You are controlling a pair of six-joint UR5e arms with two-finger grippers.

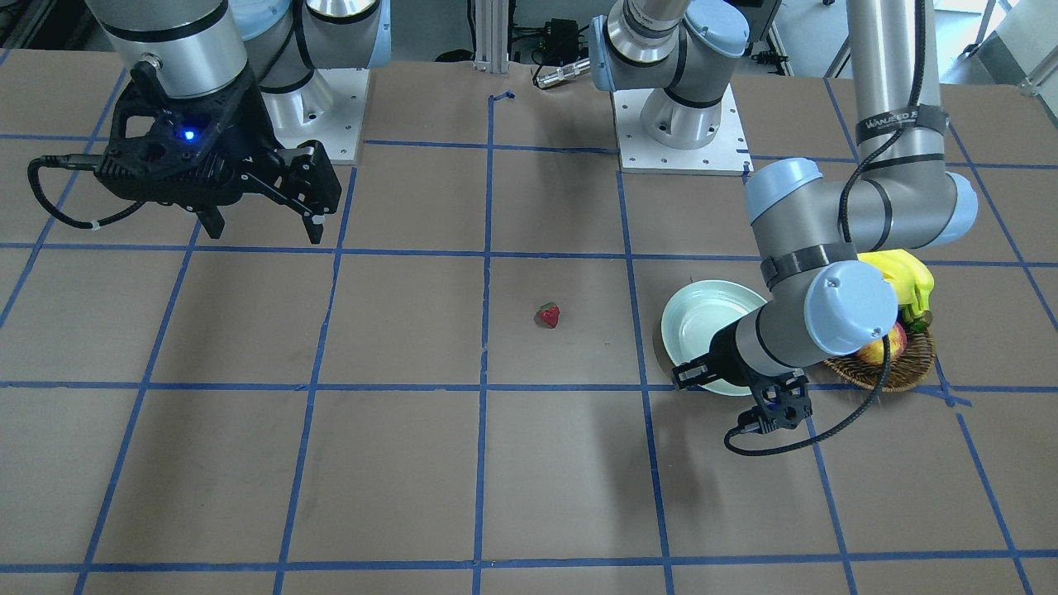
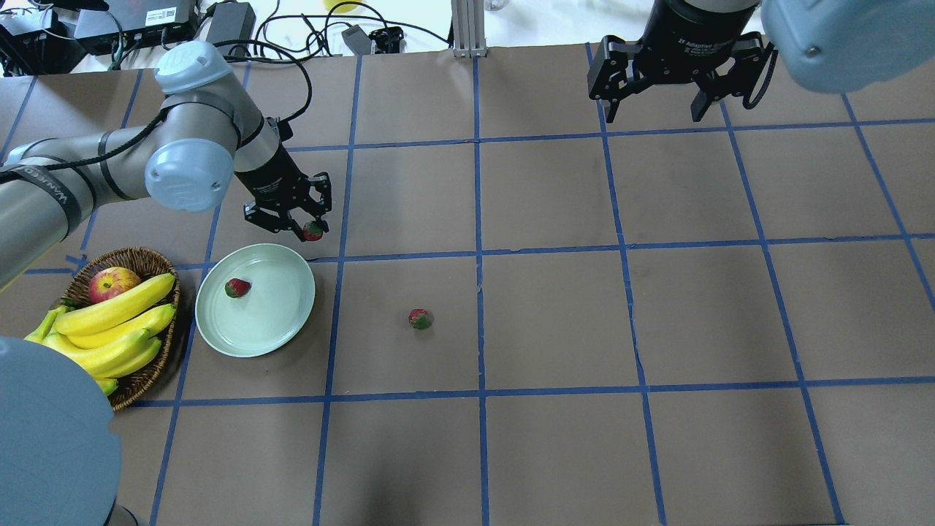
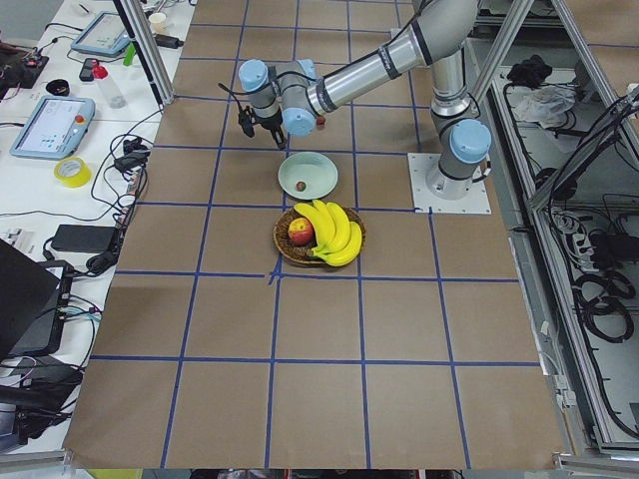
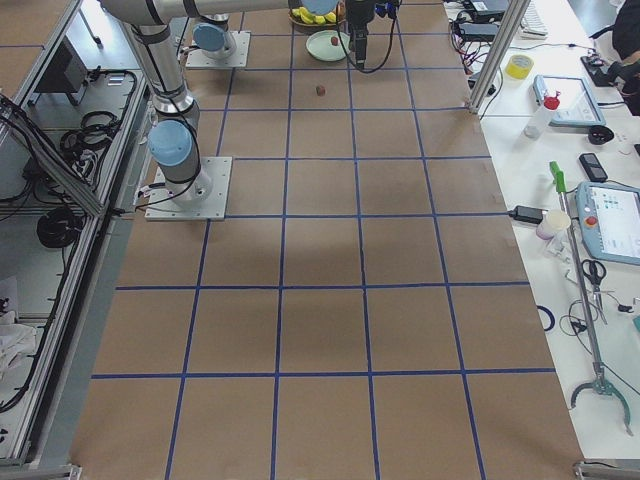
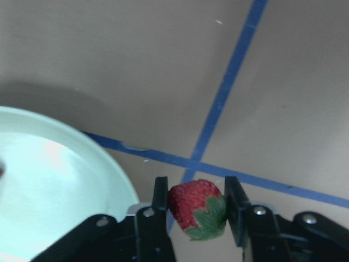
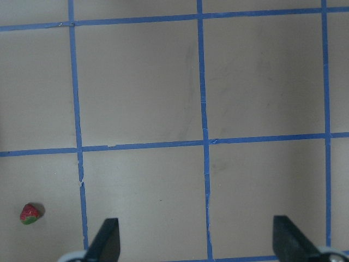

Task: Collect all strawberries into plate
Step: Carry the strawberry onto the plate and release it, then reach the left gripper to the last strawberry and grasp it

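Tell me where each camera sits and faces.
Front-facing: across the table, facing the robot's bases; both arms show, left on the view's right.
Overhead: behind the robot, looking forward and down; left gripper left, right gripper top right.
Exterior left: table end near the basket; left arm near.
Exterior right: opposite end; right arm near.
Left wrist: down past its fingers at held strawberry and plate.
Right wrist: straight down; open fingertips at bottom.
Shared: overhead and right wrist show the loose strawberry.

Wicker basket (image 2: 145, 254) holds bananas (image 2: 117, 307) and, seemingly, an apple (image 2: 112, 282).
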